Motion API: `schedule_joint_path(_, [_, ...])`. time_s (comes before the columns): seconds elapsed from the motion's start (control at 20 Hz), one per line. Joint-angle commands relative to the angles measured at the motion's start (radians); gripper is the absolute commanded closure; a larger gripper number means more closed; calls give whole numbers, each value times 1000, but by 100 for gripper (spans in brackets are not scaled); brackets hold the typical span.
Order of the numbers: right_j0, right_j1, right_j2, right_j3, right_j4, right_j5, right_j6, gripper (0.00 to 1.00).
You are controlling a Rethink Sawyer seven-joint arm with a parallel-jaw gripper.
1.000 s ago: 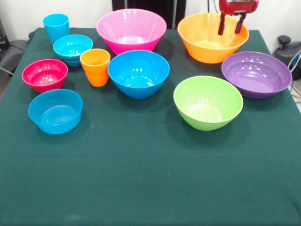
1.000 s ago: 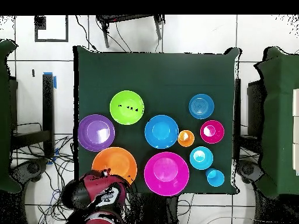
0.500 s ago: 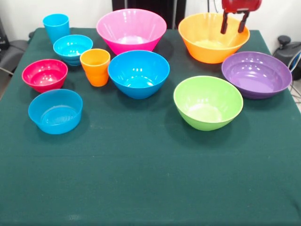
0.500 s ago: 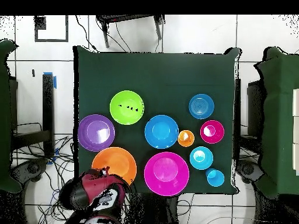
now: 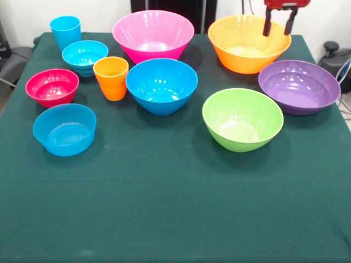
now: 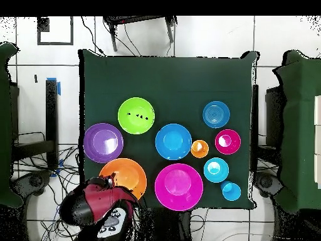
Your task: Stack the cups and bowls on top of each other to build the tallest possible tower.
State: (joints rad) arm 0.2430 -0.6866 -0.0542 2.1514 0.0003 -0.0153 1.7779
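A dark green cloth (image 5: 175,208) is covering the counter (image 6: 166,75), which is standing on a floor of white tiles (image 6: 213,37) with dark grout lines. Black cables (image 6: 37,182) are trailing over the tiles beside the counter, and a dark framed stand (image 6: 139,25) is sitting just beyond its edge. A pale wall (image 5: 22,13) is showing behind the counter in the front view.

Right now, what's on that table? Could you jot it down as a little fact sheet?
big bowls: orange bowl, pink bowl, purple bowl, green bowl, blue bowl
small bowls: red bowl, two light blue bowls
cups: orange cup, blue cup
stacked: nothing yet
gripper: open, empty, above the orange bowl's right rim
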Motion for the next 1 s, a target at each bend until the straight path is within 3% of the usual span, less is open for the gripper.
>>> schedule_joint_path(0.05, [10, -5, 32, -86, 27, 145, 121, 0])
schedule_joint_path(0.55, [78, 46, 32, -115, 78, 116, 169, 0])
schedule_joint_path(1.0, [86, 86, 39, -104, 86, 69, 174, 0])
